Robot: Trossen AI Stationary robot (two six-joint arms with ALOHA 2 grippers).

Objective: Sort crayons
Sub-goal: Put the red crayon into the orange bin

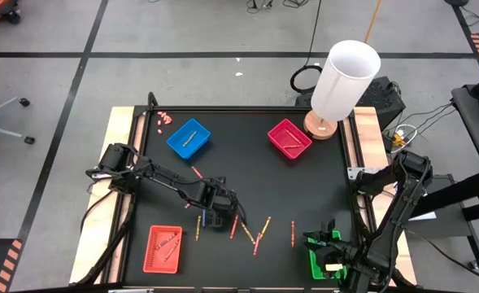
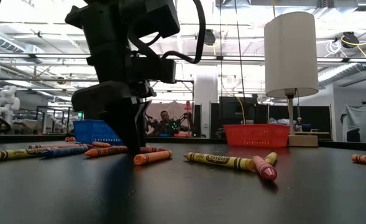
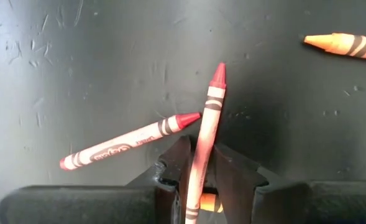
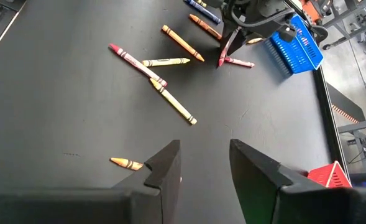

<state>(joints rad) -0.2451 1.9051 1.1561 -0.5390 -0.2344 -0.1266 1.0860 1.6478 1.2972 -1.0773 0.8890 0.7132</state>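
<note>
Left claw (image 3: 201, 180): clenched on one red crayon (image 3: 206, 134), low over the near middle of the black surface (image 1: 247, 179); the crayon runs out past the fingertips, its tip pointing away from the wrist
Second red crayon (image 3: 130, 142): lies flat on the surface just beside the held one, its tip close to the held stick; whether they touch cannot be told
Orange crayons (image 3: 344, 43): two, one lying apart from the claw, at the edge of the left wrist view, the other under the fingertips
Loose crayons on the surface (image 1: 255, 232): about ten thin sticks in red, orange, yellow and blue scattered across the near middle, on both sides of the left claw
Low view: a yellow crayon (image 2: 220, 161) and a pink one (image 2: 265, 170) lie nearest the camera, an orange one (image 2: 153, 157) beside the claw's base
Right claw (image 4: 204, 163): released, fingers apart and holding nothing, over the near right corner above the green tray (image 1: 319, 262)
Trays: four; blue tray (image 1: 189, 137) far left, magenta tray (image 1: 289, 138) far right, red tray (image 1: 163, 248) near left, green near right
Tray contents: at least one stick each in the blue, magenta and red trays; exact count unclear
Lamp (image 1: 343, 81): one, white shade on a round wooden base, at the far right corner
Small pink bits (image 1: 164, 120): one cluster at the far left corner
Background: one person seated beyond the surface in the low view
</note>
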